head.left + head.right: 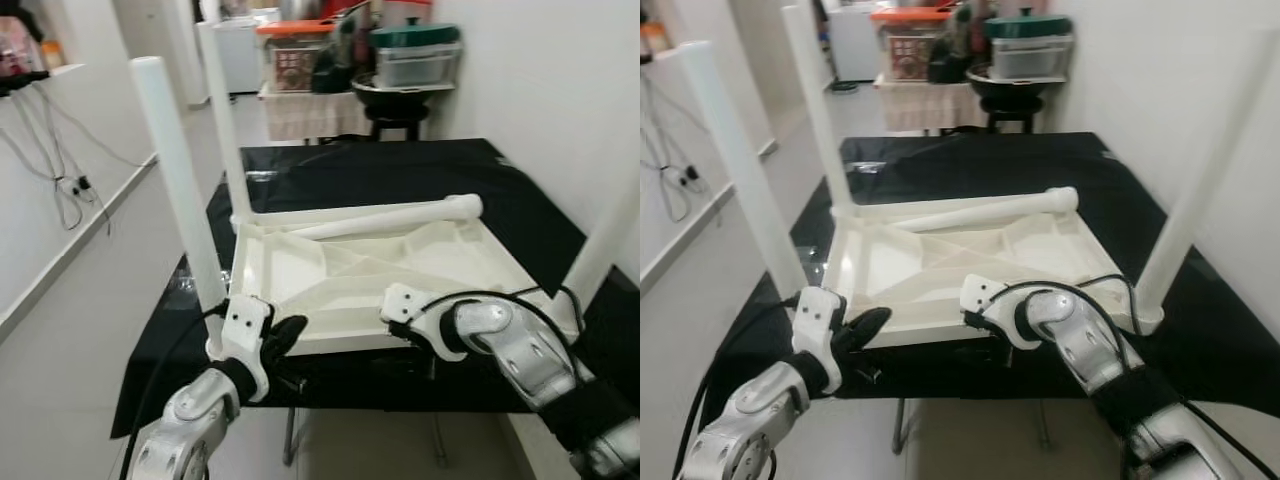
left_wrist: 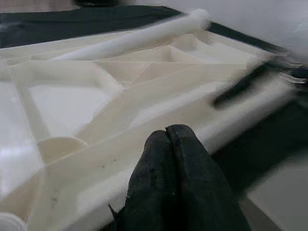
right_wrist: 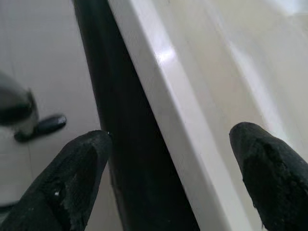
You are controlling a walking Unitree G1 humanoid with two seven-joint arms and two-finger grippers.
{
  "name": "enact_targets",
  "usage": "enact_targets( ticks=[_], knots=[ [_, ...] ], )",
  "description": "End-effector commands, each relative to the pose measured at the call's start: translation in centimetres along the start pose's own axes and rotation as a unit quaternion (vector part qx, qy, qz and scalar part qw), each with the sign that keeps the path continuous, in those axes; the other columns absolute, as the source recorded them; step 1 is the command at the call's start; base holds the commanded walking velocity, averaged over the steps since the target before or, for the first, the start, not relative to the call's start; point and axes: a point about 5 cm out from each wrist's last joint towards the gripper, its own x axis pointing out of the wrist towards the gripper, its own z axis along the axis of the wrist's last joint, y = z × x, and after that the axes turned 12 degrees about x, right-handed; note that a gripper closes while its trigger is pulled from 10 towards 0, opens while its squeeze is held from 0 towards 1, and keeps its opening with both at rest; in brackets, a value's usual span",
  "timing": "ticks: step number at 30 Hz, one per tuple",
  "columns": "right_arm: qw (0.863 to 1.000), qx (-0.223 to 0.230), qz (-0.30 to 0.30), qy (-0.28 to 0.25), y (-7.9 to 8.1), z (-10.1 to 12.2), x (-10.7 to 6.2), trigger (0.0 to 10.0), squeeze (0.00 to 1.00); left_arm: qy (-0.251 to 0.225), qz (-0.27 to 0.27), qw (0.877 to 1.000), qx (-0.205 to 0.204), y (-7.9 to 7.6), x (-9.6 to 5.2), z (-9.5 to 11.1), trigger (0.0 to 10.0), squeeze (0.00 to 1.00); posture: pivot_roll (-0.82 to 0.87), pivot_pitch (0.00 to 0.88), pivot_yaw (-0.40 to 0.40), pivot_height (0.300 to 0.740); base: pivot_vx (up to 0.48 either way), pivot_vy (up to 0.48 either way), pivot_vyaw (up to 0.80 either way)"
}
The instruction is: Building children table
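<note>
A white plastic tabletop (image 1: 300, 270) lies upside down on a black table (image 1: 400, 165). Three white legs stand upright in it: near left (image 1: 180, 170), far left (image 1: 225, 110) and near right (image 1: 605, 235). A fourth leg (image 1: 400, 215) lies loose across its far side. My left gripper (image 1: 285, 335) is shut with nothing in it, its fingertips (image 2: 168, 139) just short of the tabletop's near left corner. My right gripper (image 3: 168, 168) is open at the tabletop's near edge, one finger (image 3: 72, 178) below the rim and the other finger (image 3: 269, 168) over the ribbed underside.
A white wall runs close along the right. Behind the black table stand a black stool (image 1: 395, 110) and a shelf with storage bins (image 1: 415, 50). Cables (image 1: 70, 190) hang on the left wall. Bare floor lies to the left and in front.
</note>
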Motion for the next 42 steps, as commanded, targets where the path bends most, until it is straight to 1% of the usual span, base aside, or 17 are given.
enact_targets(
  ticks=[1, 6, 7, 8, 9, 11, 12, 16, 17, 20, 27, 29, 31, 36, 37, 40, 42],
  knots=[
    [1.0, -0.002, -0.018, 0.021, -0.7, -0.3, 0.0, 10.0, 0.0, 0.006, -0.032, 0.999, 0.0, -1.0, -0.1, -0.1, 10.0, 0.0, -0.01, 0.015, -0.039, 0.74, 0.0, 0.0, 0.0],
    [0.998, -0.011, -0.009, 0.065, -1.5, 0.4, 0.3, 10.0, 0.0, 0.018, -0.028, 0.999, 0.011, -1.5, -1.0, -0.1, 10.0, 0.0, 0.0, 0.044, -0.05, 0.74, 0.0, 0.0, 0.0],
    [0.997, -0.012, -0.006, 0.075, -1.5, 0.5, 0.4, 4.7, 0.0, 0.02, -0.025, 0.999, 0.012, -1.5, -1.1, -0.1, 10.0, 0.0, 0.0, 0.047, -0.051, 0.74, 0.0, 0.0, 0.0],
    [0.997, -0.012, -0.006, 0.075, -1.5, 0.5, 0.4, 4.7, 0.0, 0.02, -0.025, 0.999, 0.012, -1.5, -1.1, -0.1, 10.0, 0.0, 0.0, 0.047, -0.051, 0.74, 0.0, 0.0, 0.0],
    [0.997, -0.005, -0.011, 0.082, -1.8, 0.7, 0.6, 2.5, 0.0, 0.02, -0.023, 0.999, 0.014, -1.6, -1.2, 0.0, 10.0, 0.0, 0.0, 0.054, -0.054, 0.74, 0.0, 0.0, 0.0],
    [0.997, -0.005, -0.011, 0.082, -1.8, 0.7, 0.6, 2.5, 0.0, 0.02, -0.023, 0.999, 0.014, -1.6, -1.2, 0.0, 10.0, 0.0, 0.0, 0.054, -0.054, 0.74, 0.0, 0.0, 0.0],
    [0.996, 0.007, -0.023, 0.081, -2.2, 1.1, 0.8, 0.0, 0.0, 0.02, -0.02, 0.999, 0.015, -1.7, -1.4, 0.1, 10.0, 0.0, 0.01, 0.066, -0.06, 0.74, 0.0, 0.0, 0.0],
    [0.995, 0.07, -0.051, 0.041, -3.2, 2.9, 1.2, 0.0, 0.0, 0.019, -0.016, 1.0, 0.015, -2.2, -1.8, 0.4, 10.0, 0.0, 0.02, 0.084, -0.066, 0.74, 0.0, 0.0, 0.0],
    [0.995, 0.07, -0.051, 0.041, -3.2, 2.9, 1.2, 0.0, 0.0, 0.019, -0.016, 1.0, 0.015, -2.2, -1.8, 0.4, 10.0, 0.0, 0.02, 0.084, -0.066, 0.74, 0.0, 0.0, 0.0],
    [0.992, 0.115, -0.049, -0.015, -3.5, 4.9, 1.4, 0.0, 0.0, 0.022, -0.02, 0.999, 0.014, -2.6, -2.1, 0.5, 10.0, 0.0, 0.02, 0.089, -0.067, 0.74, 0.0, 0.0, 0.0],
    [0.981, 0.16, -0.071, -0.081, -3.9, 7.2, 1.6, 0.0, 0.0, 0.025, -0.021, 0.999, 0.011, -2.9, -2.3, 0.5, 10.0, 0.0, 0.02, 0.088, -0.073, 0.74, 0.0, 0.0, 0.0],
    [0.977, 0.173, -0.079, -0.095, -3.9, 7.8, 1.7, 0.0, 0.0, 0.026, -0.02, 0.999, 0.011, -2.9, -2.3, 0.5, 10.0, 0.0, 0.03, 0.085, -0.075, 0.74, 0.0, 0.0, 0.0],
    [0.965, 0.201, -0.09, -0.14, -3.7, 9.7, 2.1, 0.0, 0.0, 0.027, -0.018, 0.999, 0.012, -3.0, -2.3, 0.5, 10.0, 0.0, 0.03, 0.082, -0.077, 0.74, 0.0, 0.0, 0.0],
    [0.952, 0.221, -0.097, -0.187, -3.0, 11.9, 2.6, 0.0, 0.0, 0.029, -0.016, 0.999, 0.013, -3.0, -2.4, 0.5, 10.0, 0.0, 0.04, 0.072, -0.074, 0.74, 0.0, 0.0, 0.0],
    [0.943, 0.232, -0.095, -0.219, -2.1, 13.4, 3.1, 10.0, 0.0, 0.03, -0.016, 0.999, 0.015, -3.0, -2.4, 0.5, 10.0, 0.0, 0.04, 0.07, -0.074, 0.74, 0.0, 0.0, 0.0],
    [0.935, 0.243, -0.085, -0.244, -1.0, 14.9, 3.7, 10.0, 0.0, 0.031, -0.016, 0.999, 0.016, -3.0, -2.4, 0.5, 10.0, 0.0, 0.04, 0.06, -0.069, 0.74, 0.0, 0.0, 0.0],
    [0.931, 0.235, -0.043, -0.275, 1.8, 17.6, 4.8, 10.0, 0.0, 0.033, -0.018, 0.999, 0.02, -3.0, -2.2, 0.5, 10.0, 0.0, 0.04, 0.054, -0.067, 0.74, 0.0, 0.0, 0.0]
  ],
)
